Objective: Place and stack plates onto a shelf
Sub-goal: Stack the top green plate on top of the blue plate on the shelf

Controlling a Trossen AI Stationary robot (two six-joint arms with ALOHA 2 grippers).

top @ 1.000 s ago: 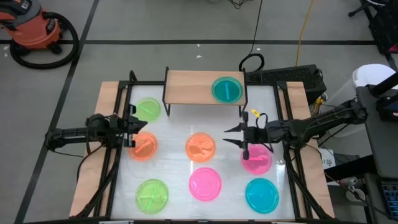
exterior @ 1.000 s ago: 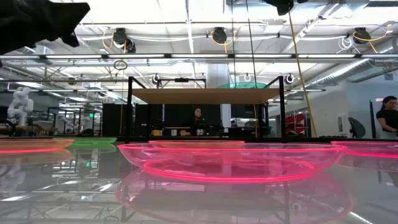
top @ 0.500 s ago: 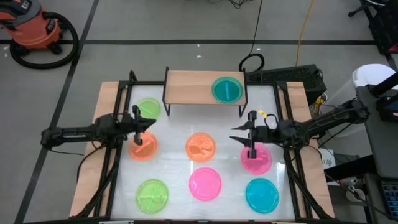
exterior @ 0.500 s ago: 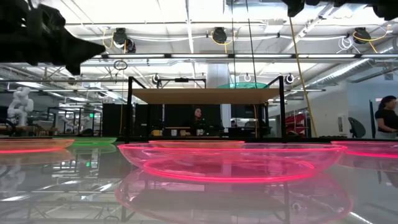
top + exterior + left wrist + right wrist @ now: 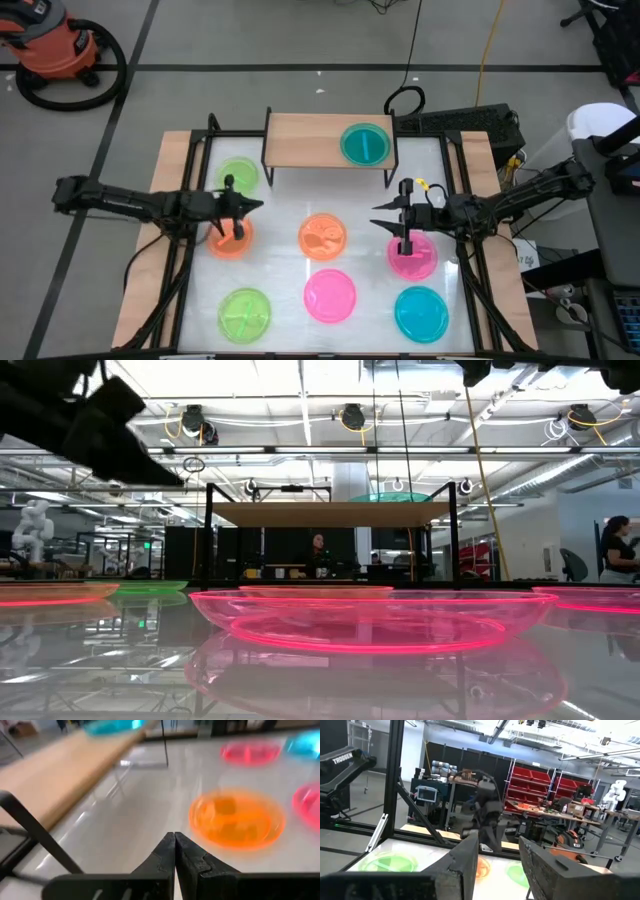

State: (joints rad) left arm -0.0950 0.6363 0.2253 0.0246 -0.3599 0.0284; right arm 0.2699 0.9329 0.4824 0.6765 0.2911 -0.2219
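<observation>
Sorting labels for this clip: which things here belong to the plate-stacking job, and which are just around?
Job: shelf; cyan plate on it; seven plates on the table, e.g. orange, pink; left gripper; right gripper.
Around: shop vacuum; yellow cable.

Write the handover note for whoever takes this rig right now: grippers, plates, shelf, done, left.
Left gripper: shut, empty, above the table beside the left orange plate.
Right gripper: open, empty, beside the right pink plate.
Shelf: holds one cyan plate.
Done: one plate shelved.
Left: seven on the table: two green, two orange, two pink, one cyan.
</observation>
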